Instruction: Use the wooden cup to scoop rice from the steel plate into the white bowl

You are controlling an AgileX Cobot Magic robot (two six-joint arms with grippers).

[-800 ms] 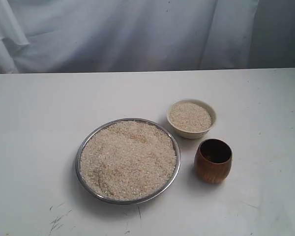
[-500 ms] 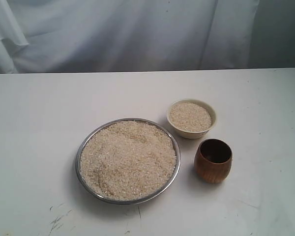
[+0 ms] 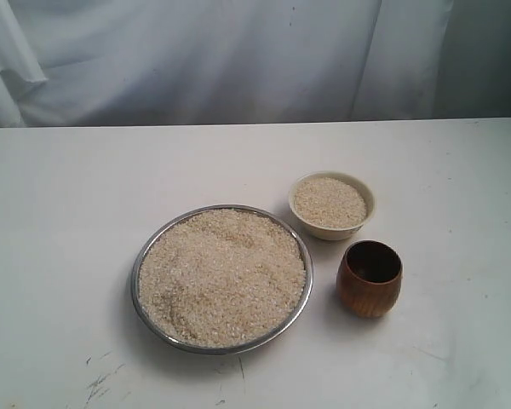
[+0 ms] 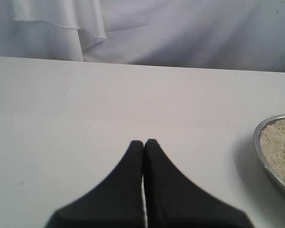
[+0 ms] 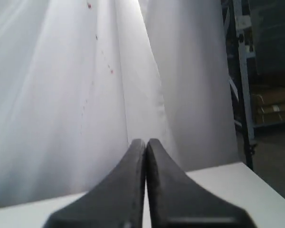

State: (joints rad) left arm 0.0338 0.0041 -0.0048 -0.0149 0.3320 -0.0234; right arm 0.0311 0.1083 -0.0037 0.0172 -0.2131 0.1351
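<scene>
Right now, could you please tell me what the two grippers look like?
The left gripper and right gripper look alike: each has two matte black fingers, broad at the base and curving in to narrow, rounded tips. No cables or markings show; the arms are out of view.

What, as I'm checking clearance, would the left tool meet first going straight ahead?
Probably nothing but bare table, then the white curtain; the steel plate lies off to one side. Depth is unclear.

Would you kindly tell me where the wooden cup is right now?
In the exterior view, the wooden cup stands upright right of centre, just right of the steel plate and nearer the camera than the white bowl, touching neither.
</scene>
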